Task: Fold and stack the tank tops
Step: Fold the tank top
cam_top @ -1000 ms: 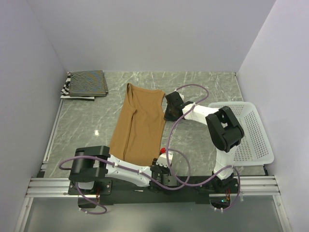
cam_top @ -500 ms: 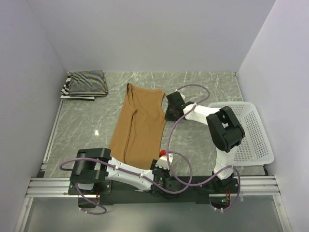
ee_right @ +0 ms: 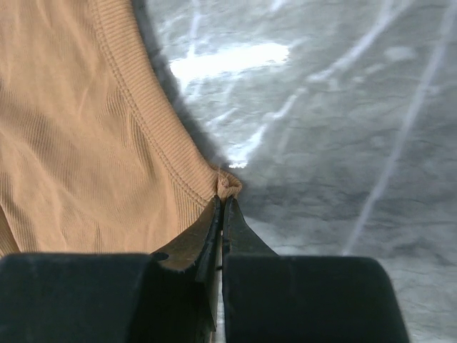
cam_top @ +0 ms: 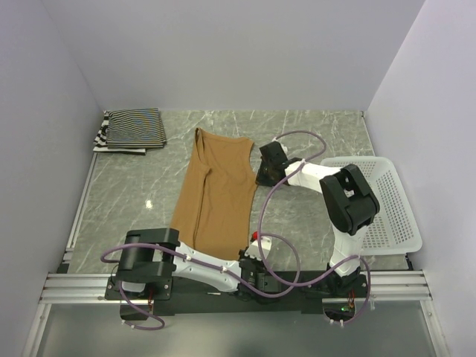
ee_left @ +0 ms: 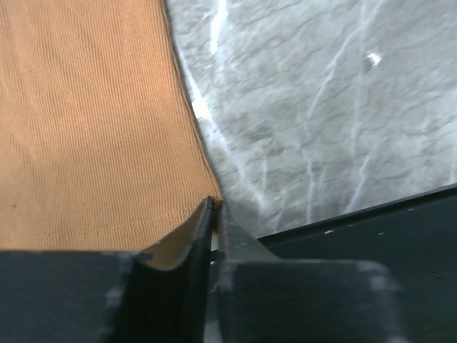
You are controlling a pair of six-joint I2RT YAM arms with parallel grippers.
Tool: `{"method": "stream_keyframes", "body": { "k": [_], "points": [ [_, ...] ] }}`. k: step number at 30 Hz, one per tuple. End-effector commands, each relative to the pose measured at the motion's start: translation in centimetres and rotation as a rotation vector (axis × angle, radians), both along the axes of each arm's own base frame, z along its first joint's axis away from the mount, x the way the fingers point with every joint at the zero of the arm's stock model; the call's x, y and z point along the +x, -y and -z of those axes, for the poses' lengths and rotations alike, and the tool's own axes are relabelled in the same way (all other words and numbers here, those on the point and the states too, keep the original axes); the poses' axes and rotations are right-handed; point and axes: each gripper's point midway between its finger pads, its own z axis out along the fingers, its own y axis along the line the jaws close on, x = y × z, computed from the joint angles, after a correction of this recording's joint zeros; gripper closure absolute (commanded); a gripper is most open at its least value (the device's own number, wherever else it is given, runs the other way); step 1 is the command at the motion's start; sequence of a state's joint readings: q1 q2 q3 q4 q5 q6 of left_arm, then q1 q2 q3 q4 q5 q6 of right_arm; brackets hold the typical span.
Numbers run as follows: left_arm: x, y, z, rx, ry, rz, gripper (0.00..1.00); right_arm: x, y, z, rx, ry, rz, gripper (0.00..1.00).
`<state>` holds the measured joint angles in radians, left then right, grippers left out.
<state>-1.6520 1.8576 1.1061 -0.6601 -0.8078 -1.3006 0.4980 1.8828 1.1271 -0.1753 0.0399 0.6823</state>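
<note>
spread tank top flat on mid counter, running near to far. folded pile of tank tops in far left corner, well apart. basket on right side, by right wall. left jaws on spread tank top's near right corner, right jaws on its right edge at the armhole, between it and basket.

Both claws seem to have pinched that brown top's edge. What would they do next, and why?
Probably lift both and sweep leftward, folding the tan tank top lengthwise: the left gripper pinches its hem corner, the right gripper its upper side edge, and it lies flat.
</note>
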Motion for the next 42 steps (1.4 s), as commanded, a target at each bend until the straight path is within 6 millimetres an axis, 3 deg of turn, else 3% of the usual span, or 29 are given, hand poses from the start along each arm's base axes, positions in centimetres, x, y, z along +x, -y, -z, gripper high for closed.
{"method": "stream_keyframes", "body": {
  "k": [1,3,7,12,15,16,18,19,21,27,34,42],
  "points": [
    [-0.5,1.9,0.0,-0.039,-0.025,0.053,0.93,-0.7,3.2,0.7,-0.068,-0.018,0.037,1.00],
    [-0.7,2.7,-0.6,-0.055,-0.026,0.080,1.00,-0.9,3.9,0.6,-0.070,-0.016,0.047,1.00],
    [-0.8,4.1,-2.5,-0.133,-0.022,0.107,0.99,-1.1,5.8,0.7,-0.094,-0.019,0.079,1.00],
    [-0.9,5.3,-6.9,-0.338,-0.031,0.125,0.99,-1.1,7.0,-0.1,-0.133,-0.004,0.092,1.00],
    [-1.1,4.5,-8.0,-0.444,-0.063,0.108,0.99,-1.0,7.1,-1.0,-0.142,0.005,0.089,1.00],
    [-0.9,3.5,-7.2,-0.447,-0.072,0.095,1.00,-0.7,7.1,-1.6,-0.147,0.013,0.088,1.00],
    [-0.7,3.1,-8.4,-0.536,-0.090,0.064,0.99,-0.5,6.7,-1.9,-0.146,0.016,0.078,1.00],
    [-0.4,1.8,-7.3,-0.521,-0.092,0.044,0.99,-0.3,6.6,-2.1,-0.145,0.017,0.076,1.00],
    [-0.1,0.9,-7.7,-0.572,-0.108,0.012,0.99,0.0,6.1,-2.6,-0.137,0.021,0.068,1.00],
    [0.6,-2.9,-5.9,-0.601,-0.134,-0.099,0.99,1.1,4.4,-5.0,-0.107,0.067,0.072,1.00],
    [0.9,-6.1,-4.6,-0.598,-0.145,-0.176,0.99,3.1,-0.6,-6.5,-0.102,0.086,0.023,1.00],
    [0.8,-9.4,-3.6,-0.526,-0.155,-0.265,0.99,4.2,-6.6,-6.0,-0.111,0.081,-0.052,1.00]
  ]
}}
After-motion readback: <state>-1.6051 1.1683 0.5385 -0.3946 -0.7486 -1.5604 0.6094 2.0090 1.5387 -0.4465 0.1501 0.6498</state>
